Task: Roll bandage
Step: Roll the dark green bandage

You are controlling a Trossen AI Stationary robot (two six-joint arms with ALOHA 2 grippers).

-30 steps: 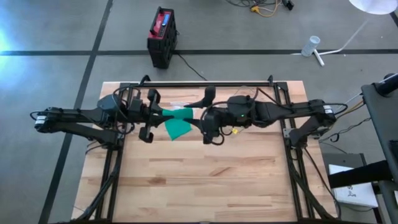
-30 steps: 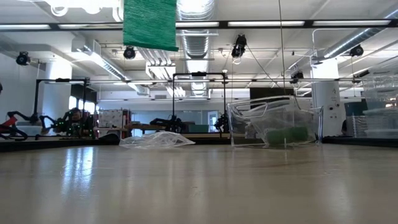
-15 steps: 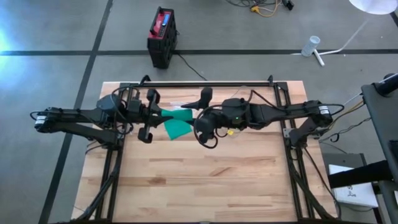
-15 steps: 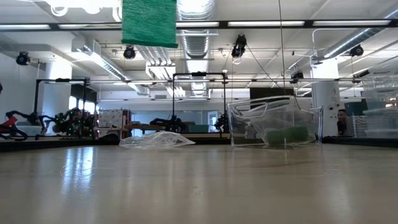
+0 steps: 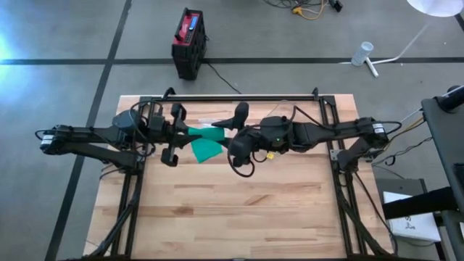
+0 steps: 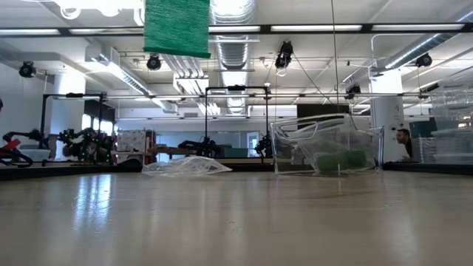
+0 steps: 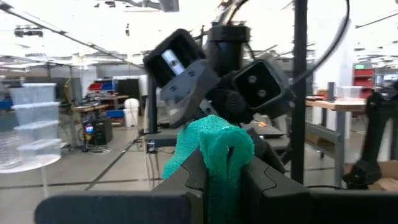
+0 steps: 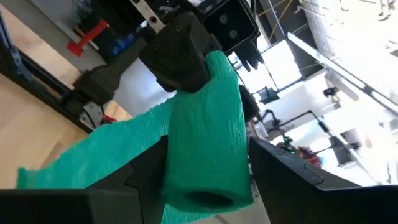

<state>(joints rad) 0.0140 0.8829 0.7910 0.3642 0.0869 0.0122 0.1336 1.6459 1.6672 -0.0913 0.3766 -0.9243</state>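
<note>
A green bandage (image 5: 210,135) is held in the air between my two grippers over the far middle of the wooden table (image 5: 239,210). Its rolled part (image 8: 208,130) sits in my right gripper (image 5: 230,139), which is part open around it. My left gripper (image 5: 186,133) is shut on the bandage's other end (image 7: 217,134). A loose flap (image 5: 205,151) hangs down between them; in the low view its lower edge (image 6: 177,29) shows high above the table top. My left gripper pinches the bunched end of the bandage (image 7: 225,155) between its two fingers, coming level from the table's left. The bandage is clear of the table and runs on toward the right gripper. My right gripper has the roll (image 8: 205,174) between its two fingers (image 8: 146,171), which lie on the roll's round sides, coming level from the table's right. The roll is clear of the table, and its loose length (image 8: 93,155) leads off to the left gripper.
A clear plastic box (image 6: 325,148) and a crumpled clear wrapper (image 6: 185,166) lie on the table's far part. A black rail (image 5: 239,97) runs along the far edge. A black and red box (image 5: 190,42) stands on the floor beyond. The near half of the table is bare wood.
My right gripper has turned about its wrist with the roll and shifted a little toward the left gripper. My left gripper has kept its hold and place. The hanging flap has risen slightly.
</note>
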